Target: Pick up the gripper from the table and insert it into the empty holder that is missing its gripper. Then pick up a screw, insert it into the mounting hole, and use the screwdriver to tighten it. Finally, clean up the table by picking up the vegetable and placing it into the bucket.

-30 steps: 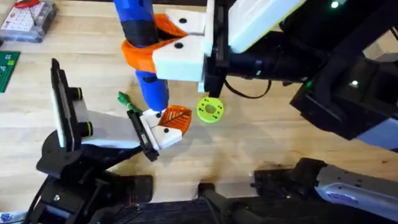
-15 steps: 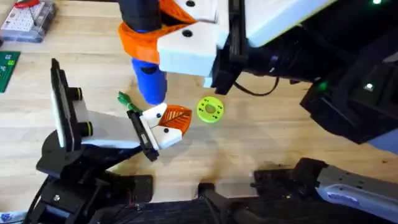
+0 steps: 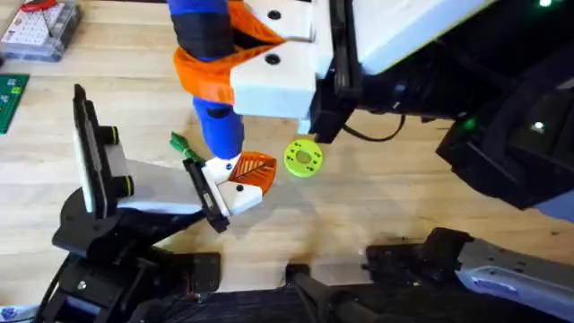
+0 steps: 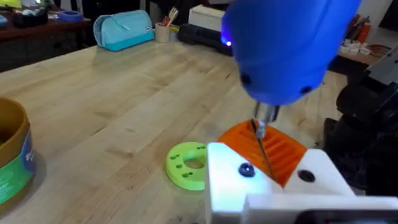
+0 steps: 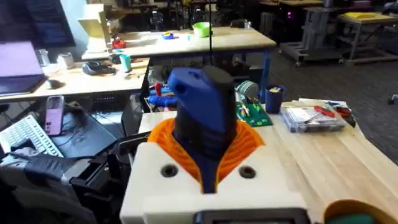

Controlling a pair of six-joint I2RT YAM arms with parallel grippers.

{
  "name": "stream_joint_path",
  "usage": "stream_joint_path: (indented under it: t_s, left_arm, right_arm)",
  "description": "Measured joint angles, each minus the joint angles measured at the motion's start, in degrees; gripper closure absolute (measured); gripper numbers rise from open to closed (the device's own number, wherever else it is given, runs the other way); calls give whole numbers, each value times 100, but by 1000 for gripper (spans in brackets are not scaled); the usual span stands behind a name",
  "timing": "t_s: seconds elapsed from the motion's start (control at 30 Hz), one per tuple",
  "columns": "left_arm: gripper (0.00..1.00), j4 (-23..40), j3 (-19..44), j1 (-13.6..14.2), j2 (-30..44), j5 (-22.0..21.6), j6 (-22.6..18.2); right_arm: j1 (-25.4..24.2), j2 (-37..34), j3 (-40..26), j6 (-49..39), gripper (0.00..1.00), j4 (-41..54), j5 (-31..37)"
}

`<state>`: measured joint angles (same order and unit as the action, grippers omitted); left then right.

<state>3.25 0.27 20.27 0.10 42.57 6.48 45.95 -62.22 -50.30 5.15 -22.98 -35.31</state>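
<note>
Screwdriver (image 3: 208, 81) upright, clamped in my right fingers (image 3: 235, 65), tip above gripper (image 3: 244, 179) seated on holder (image 3: 152, 187) plate, desk (image 3: 377, 193) centre. Left fingers: cannot tell.

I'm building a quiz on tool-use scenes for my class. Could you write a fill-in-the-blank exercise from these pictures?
1. The right gripper is shut on the bright ____ screwdriver.
2. The screwdriver's metal bit points down at the small gripper, whose ribbed finger is ____ in colour.
3. The small gripper sits at the end of the ____, on its black plate.
4. Beside it on the table lies a round ____ disc with holes.

Missing words: blue; orange; holder; green
</note>
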Motion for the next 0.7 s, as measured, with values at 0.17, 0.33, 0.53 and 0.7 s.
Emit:
stream_joint_path:
  t_s: [0.17, 0.33, 0.53, 0.7]
  left_arm:
    - [988, 0, 0, 0, 0, 0, -2]
    - [988, 9, 0, 0, 0, 2, -2]
    - [988, 11, 2, 0, 0, 0, 0]
    - [988, 11, 2, 0, 0, 2, 0]
  right_arm:
    - [0, 0, 0, 0, 941, -11, -13]
    - [0, -7, 0, 2, 939, 13, -13]
    - [0, -127, 0, -2, 941, 44, -35]
    - [0, -170, 0, -9, 941, 57, -78]
